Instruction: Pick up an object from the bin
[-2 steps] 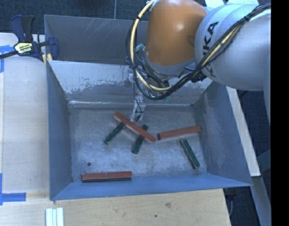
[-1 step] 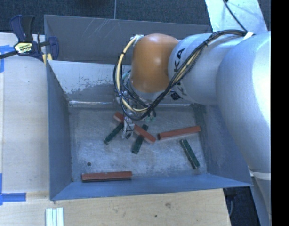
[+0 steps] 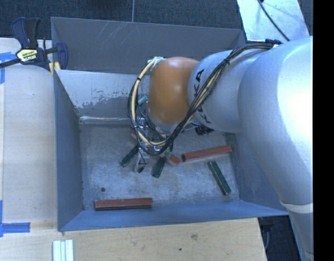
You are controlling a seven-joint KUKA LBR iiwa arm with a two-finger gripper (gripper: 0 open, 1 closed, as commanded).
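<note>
Step in hand: the approach, as I judge it. The arm is reached deep into the bin (image 3: pixel 69 162) and the pincer (image 3: pixel 145 157) is low over the middle of the floor, under the orange cover (image 3: pixel 168 88) and the cables (image 3: pixel 135 99) of the wrist.
Nearest things: a dark green stick (image 3: pixel 129 157) lies just left of the pincer, and a second dark green stick (image 3: pixel 158 168) just right of it, both slanted.
Pincer state: I cannot tell if it is released or clenched, because the wrist hides it. Nothing can be seen grasped in it.
Contact: it looks very near to both dark sticks, but whether it touches them is not clear.
Other things: a red-brown stick (image 3: pixel 206 154) and a green stick (image 3: pixel 218 177) to the right, and a red-brown bar (image 3: pixel 123 203) at the near wall, well apart.
Next move: it probably calls for choosing one dark stick, closing across its narrow side, then lifting straight up.
Risk: the other stick may be pushed away.
</note>
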